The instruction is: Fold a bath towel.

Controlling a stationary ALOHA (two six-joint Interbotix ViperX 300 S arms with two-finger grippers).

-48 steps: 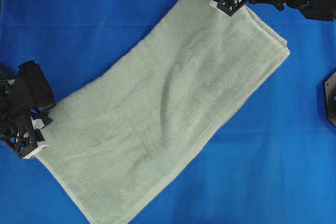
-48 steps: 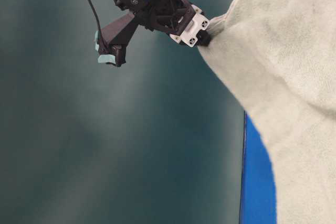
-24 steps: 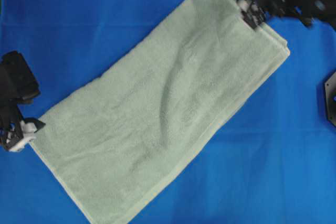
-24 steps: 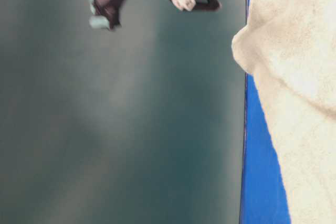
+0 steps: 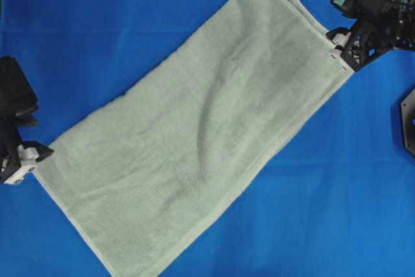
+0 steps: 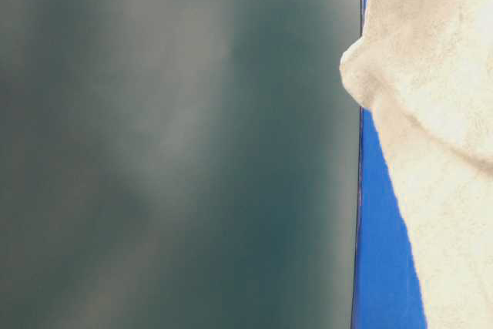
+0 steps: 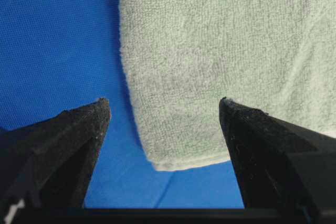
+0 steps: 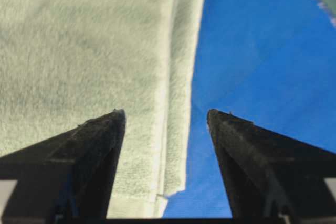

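Blue cloth surface [image 5: 130,24]. Bath towel [image 5: 201,134] lies diagonally across it, near-left to far-right, already doubled. Soft, limp, light; best pinched at corners. Left gripper [image 7: 164,109] and right gripper [image 8: 166,120] both spread, holding nothing, each above a towel corner.

A bright blue cloth [image 5: 130,24] covers the whole work surface, lying flat and smooth. At the right edge of the overhead view sits part of a black angular object [image 5: 408,118]. In the table-level view a blurred dark green-grey backdrop [image 6: 169,152] fills the left.
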